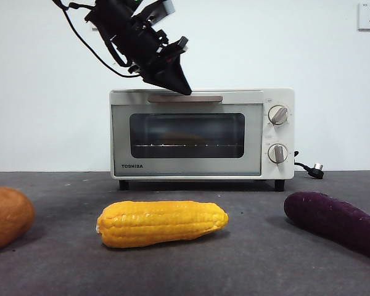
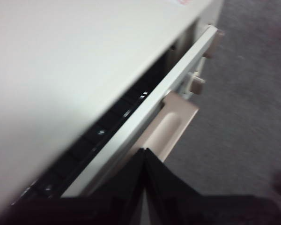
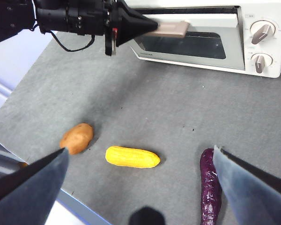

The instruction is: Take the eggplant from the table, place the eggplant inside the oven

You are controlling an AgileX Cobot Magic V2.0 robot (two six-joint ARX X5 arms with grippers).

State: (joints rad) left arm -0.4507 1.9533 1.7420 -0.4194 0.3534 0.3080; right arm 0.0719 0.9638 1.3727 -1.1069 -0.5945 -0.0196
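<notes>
So far your oven [image 1: 200,132] door is barely cracked: the left tool [image 1: 172,83], jaws pinched together, sits at the handle [image 3: 171,29]. Your eggplant [image 3: 210,187] lies untouched on the table [image 3: 145,108], lower right, beneath the wide-open right tool [image 3: 145,187].

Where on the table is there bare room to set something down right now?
Widest bare patch of table: between the oven front and the row of potato, corn and eggplant. A smaller gap separates corn and eggplant. Crowded at the oven handle, where the left tool, shut, sits.
</notes>
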